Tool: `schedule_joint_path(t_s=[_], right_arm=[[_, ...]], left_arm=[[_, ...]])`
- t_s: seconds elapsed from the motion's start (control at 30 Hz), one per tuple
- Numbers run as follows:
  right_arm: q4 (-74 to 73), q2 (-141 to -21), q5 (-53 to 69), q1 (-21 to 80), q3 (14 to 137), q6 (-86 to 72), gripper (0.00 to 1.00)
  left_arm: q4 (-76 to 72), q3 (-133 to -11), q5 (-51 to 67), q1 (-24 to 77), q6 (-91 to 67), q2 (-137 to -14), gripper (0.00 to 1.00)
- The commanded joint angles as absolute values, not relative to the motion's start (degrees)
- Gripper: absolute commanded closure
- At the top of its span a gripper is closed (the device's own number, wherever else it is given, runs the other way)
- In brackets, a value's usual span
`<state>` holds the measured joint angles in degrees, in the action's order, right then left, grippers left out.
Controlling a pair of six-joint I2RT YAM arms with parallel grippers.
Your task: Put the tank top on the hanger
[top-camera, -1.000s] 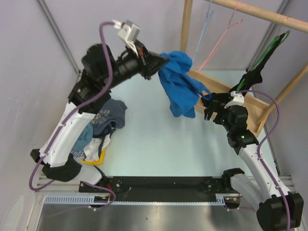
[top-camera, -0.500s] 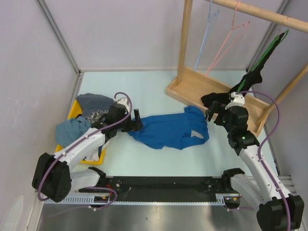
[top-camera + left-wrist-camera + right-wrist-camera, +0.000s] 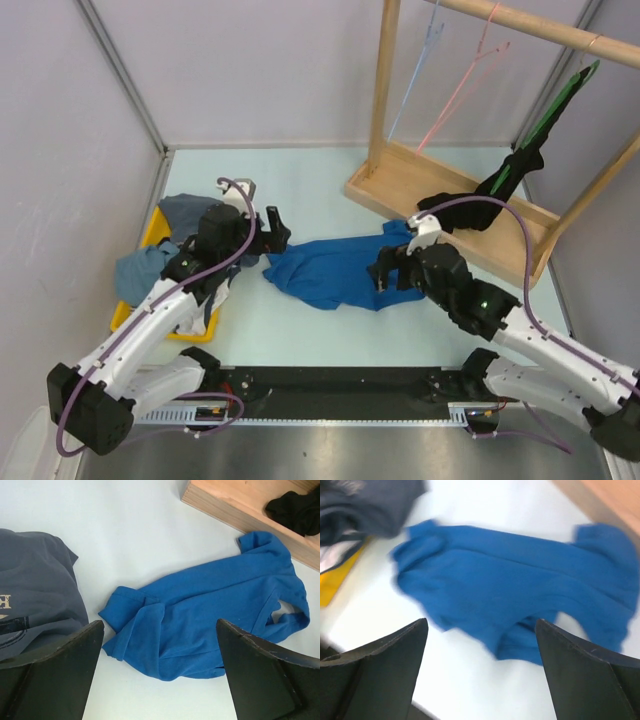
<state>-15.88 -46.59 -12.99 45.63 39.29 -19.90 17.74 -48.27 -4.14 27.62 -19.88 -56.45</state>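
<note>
The tank top [image 3: 345, 270] lies spread and rumpled on the tabletop [image 3: 300, 180], about midway between the left and right edges and a little closer to the near edge than the far one. Its right end sits just beside the wooden rack base [image 3: 395, 185]. Its left end is folded over on itself, which shows plainly in the left wrist view [image 3: 210, 615].

The hanger [image 3: 465, 85] hangs by its hook from the wooden rod [image 3: 540, 25] above the far right corner, well apart from the tank top. A light blue hanger [image 3: 410, 75] hangs beside it on the left. Farther right, a green hanger [image 3: 550, 110] carries a black cloth [image 3: 480, 205] that droops onto the rack base.

The left gripper [image 3: 272, 228] is at the tank top's left end, its jaws spread wide with nothing between them [image 3: 159, 624]. The right gripper [image 3: 385, 272] is over the garment's right part. Its wrist view is blurred, yet the jaws stand clearly wide apart and hold nothing [image 3: 481, 622], with the blue fabric [image 3: 520, 590] below them. Neither gripper touches the cloth.

Along the left edge, a yellow tray [image 3: 152, 230] holds a dark grey-navy printed shirt [image 3: 190, 213] and a dull teal garment [image 3: 140, 270].
</note>
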Motion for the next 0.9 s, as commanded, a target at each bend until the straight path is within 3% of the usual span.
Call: schedule_joint_path(t_s=[0.0,0.13,0.27,0.4,0.5,0.67,0.87], right_arm=[[-18.97,-48.68,-21.27,57.29,53.59,-19.34,0.05],[-24.86,-53.16,-20.83,56.52,68.88,-18.03,0.06],[-27.68,-59.83,-18.04,48.98,88.18,-13.89,0.06],[-31.72,-69.85,-1.35,24.96,102.51,-18.0,0.07],[-35.06,-78.55,4.38,15.86,112.1,-19.24,0.08],[-32.26,-86.99,11.41,7.57,116.89,-23.37,0.11],[-29.54,-93.16,10.02,3.78,119.44,-25.13,0.13]], left_arm=[[18.19,-49.31,-2.02,27.69,-17.23,-54.5,0.0],[19.16,-50.97,-0.53,27.6,-16.7,-53.44,0.01],[21.61,-55.18,5.44,27.6,-14.42,-55.1,0.01],[24.43,-60.11,7.29,27.6,-11.26,-57.83,0.01],[24.17,-60.21,5.72,27.6,-9.41,-58.53,0.01],[21.97,-57.14,5.45,27.16,-9.32,-57.4,0.01],[21.1,-55.28,6.32,27.07,-9.58,-57.13,0.0]])
